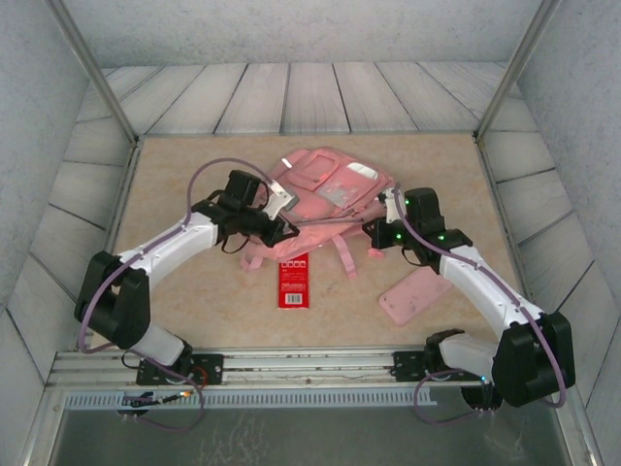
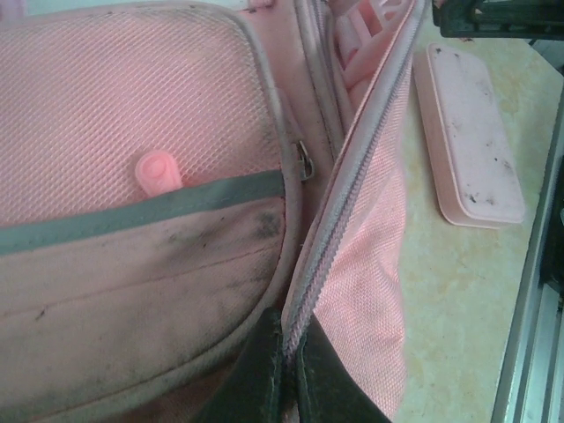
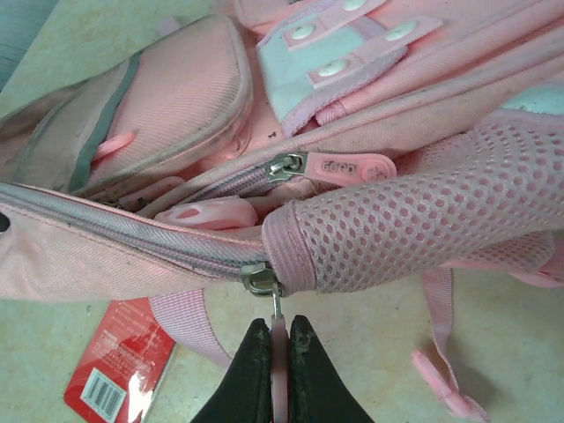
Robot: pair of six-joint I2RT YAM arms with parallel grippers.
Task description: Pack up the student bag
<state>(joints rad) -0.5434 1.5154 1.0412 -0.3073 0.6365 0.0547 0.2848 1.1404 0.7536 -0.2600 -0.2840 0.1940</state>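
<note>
Right gripper [image 3: 278, 324] pinching zip pull [image 3: 277, 308], left gripper [image 2: 289, 339] clamping zip edge [image 2: 339, 203] of student bag [image 2: 132, 106], red packet [image 1: 293, 280] beside it

Left arm [image 1: 175, 241]: base at 7 o'clock, forearm reaches toward 2 o'clock.
Left gripper [image 2: 286, 352]: fingers pressed together, pinching the student bag [image 2: 132, 132] at its zip edge.
Right arm [image 1: 480, 282]: base at 5 o'clock, forearm reaches toward 10 o'clock.
Right gripper [image 3: 279, 339]: fingers closed on the zip pull [image 3: 279, 374].

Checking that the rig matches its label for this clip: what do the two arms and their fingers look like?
The left arm and right arm have white links between bulky black joints, each trailed by a lilac cable. Green lights glow near the right wrist. The fingers are black and tapered.
</note>
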